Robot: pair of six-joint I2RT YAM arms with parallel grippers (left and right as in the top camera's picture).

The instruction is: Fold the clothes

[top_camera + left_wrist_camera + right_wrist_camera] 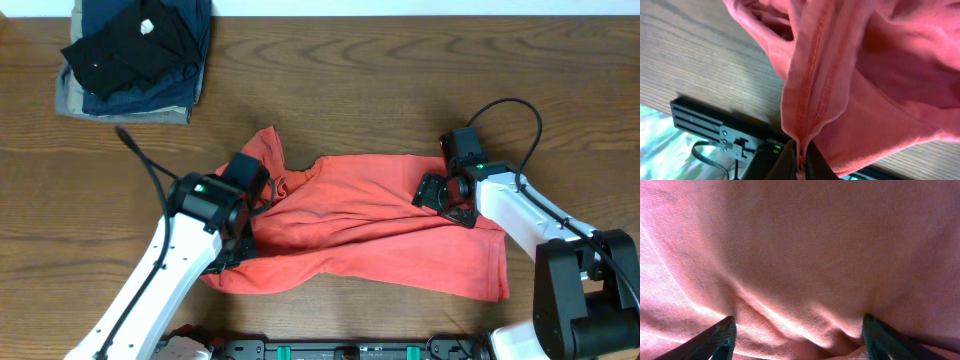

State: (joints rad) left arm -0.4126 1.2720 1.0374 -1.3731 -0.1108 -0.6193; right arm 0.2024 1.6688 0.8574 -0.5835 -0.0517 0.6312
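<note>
Orange-red T-shirt (370, 230) lies crumpled on the worktop (400, 90), with one claw at each end.
The left claw (801, 161) is closed on a stitched seam of the shirt, and the cloth hangs just in front of it. The right claw (800, 340) is wide open, with shirt cloth directly under it and between its fingers.

We see a stack of folded black, navy and khaki garments (135, 60) lying at the far-left corner of the wooden table (400, 80).
</note>
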